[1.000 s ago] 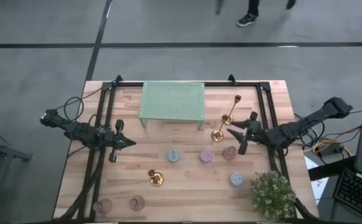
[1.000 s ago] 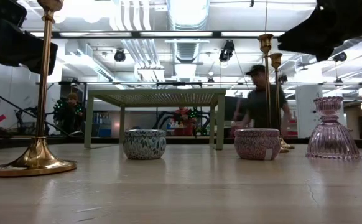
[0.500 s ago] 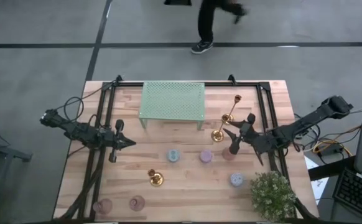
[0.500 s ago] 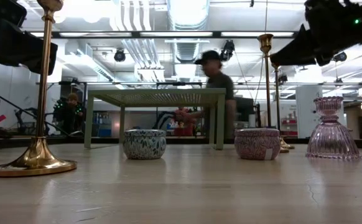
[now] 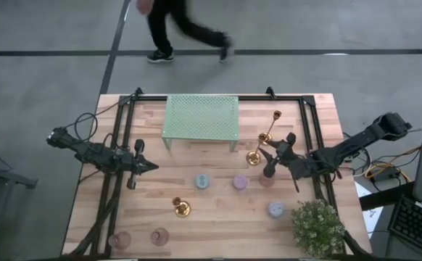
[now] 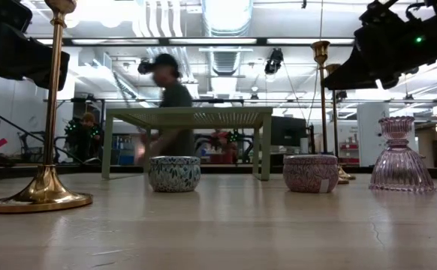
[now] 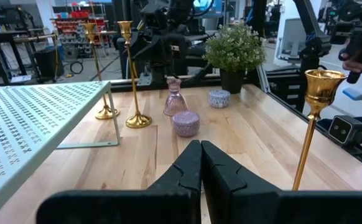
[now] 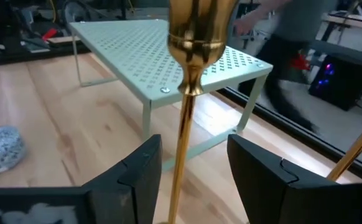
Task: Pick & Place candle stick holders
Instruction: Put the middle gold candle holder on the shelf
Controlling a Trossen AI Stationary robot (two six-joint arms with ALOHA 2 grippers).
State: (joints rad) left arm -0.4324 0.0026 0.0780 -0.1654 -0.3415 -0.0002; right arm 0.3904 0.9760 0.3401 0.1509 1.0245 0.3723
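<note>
Right claw (image 5: 270, 161) is on the tall shiny gold candlestick (image 8: 184, 118) just off the near corner of the mint-green perforated metal rack (image 5: 201, 116). From the right wrist camera the slim stem stands upright between my two fingers (image 8: 137, 177). There is a gap on either side, so the claw is released and not gripping. The stick's long axis runs straight up from the table and its round base (image 5: 253, 158) is planted on the wood just ahead of the claw. I judge a plain squeeze should catch it.

The left claw (image 5: 150, 166) is clenched on nothing and parked over the left half of the table, well apart from that stick. The right arm is plainly the nearer one.

Counting holders:
- Three gold sticks: this one, a second (image 5: 272, 125) just beside it, and a third (image 5: 181, 209) standing alone near the middle front.
- Three pink glass ones (image 5: 159, 235).
- Three squat pastel round ones (image 5: 201, 181).

There is also one bushy green potted plant (image 5: 316, 226) at the right front corner.
</note>
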